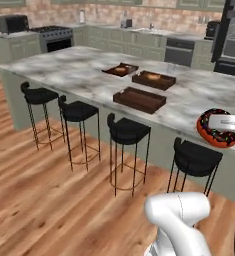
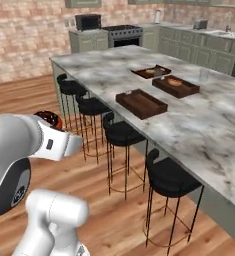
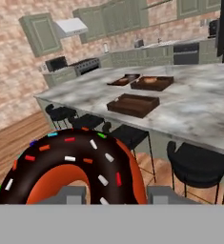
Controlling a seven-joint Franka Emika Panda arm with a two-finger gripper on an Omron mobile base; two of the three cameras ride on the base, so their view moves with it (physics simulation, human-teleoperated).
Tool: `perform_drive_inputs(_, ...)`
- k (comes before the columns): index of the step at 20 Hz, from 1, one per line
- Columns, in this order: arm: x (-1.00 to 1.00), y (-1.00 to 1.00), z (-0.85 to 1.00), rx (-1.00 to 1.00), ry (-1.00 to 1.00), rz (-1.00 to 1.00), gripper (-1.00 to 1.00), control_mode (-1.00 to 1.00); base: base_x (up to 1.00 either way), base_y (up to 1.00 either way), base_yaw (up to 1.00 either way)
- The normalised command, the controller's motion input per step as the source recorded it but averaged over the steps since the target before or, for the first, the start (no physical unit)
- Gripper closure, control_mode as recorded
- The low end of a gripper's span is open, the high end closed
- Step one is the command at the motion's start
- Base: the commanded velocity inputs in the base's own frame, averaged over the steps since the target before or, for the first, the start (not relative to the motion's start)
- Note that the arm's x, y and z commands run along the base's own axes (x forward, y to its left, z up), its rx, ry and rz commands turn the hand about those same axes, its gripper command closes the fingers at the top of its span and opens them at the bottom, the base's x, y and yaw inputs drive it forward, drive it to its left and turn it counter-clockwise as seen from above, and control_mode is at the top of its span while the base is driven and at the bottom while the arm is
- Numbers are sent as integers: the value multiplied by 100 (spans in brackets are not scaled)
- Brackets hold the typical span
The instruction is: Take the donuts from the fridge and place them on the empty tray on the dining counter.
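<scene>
My gripper [image 3: 117, 196] is shut on a donut [image 3: 70, 164], a ring with orange-red sides and dark icing with coloured sprinkles. It hangs in the air in front of the dining counter [image 1: 79, 75], above the stools at the right, as the donut [image 1: 215, 131] and gripper [image 1: 216, 124] show from the left base. From the right base, the donut [image 2: 47, 118] peeks out behind my white arm. The empty tray [image 1: 139, 99] [image 2: 141, 103] [image 3: 132, 105] lies near the counter's front edge, well apart from the gripper. The black fridge [image 1: 222, 30] stands at the far right.
Behind the empty tray lie a like tray with a hot dog [image 1: 154, 79] and a dark tray with raised ends and a piece of food on it. Several black bar stools [image 1: 126, 131] line the counter's near side on the wood floor. Cabinets, a stove [image 1: 54, 36] and an oven [image 1: 179, 51] run along the back wall.
</scene>
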Motion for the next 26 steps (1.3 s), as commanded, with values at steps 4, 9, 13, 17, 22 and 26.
perform_drive_inputs(4, 0, 0, 0, 0, 0, 0, 100, 100, 100, 100, -59)
perform_drive_inputs(9, 0, 0, 0, 0, 0, 0, 100, 100, 100, 100, -57)
perform_drive_inputs(13, 0, 0, 0, 0, 0, 0, 100, 100, 99, 100, -45)
perform_drive_inputs(17, 0, 0, 0, 0, 0, 0, 100, 100, 72, 56, -21)
perform_drive_inputs(22, 0, 0, 0, 0, 0, 0, 100, 100, 100, -72, -6)
perform_drive_inputs(26, 0, 0, 0, 0, 0, 0, 100, 100, 100, -74, 0)
